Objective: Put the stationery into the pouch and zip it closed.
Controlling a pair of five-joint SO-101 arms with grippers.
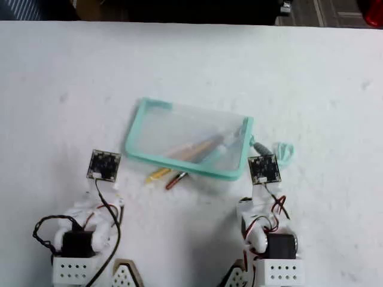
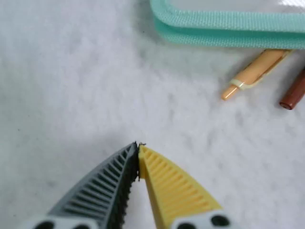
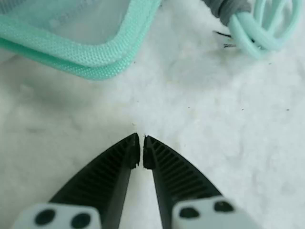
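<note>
Pressed together at left, left fingers (image 2: 137, 150) low over the desk (image 1: 60, 72), near orange pen (image 2: 252, 74) and brown pen (image 2: 293, 93) poking past the near edge of the teal pouch (image 1: 185, 140) lying mid-desk. At right, right fingers (image 3: 137, 146) likewise closed, near the pouch's corner and zip cord (image 3: 267, 24).

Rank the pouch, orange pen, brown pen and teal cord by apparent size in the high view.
1. pouch
2. teal cord
3. orange pen and brown pen: they look alike and both are half hidden by the pouch, so unranked
</note>
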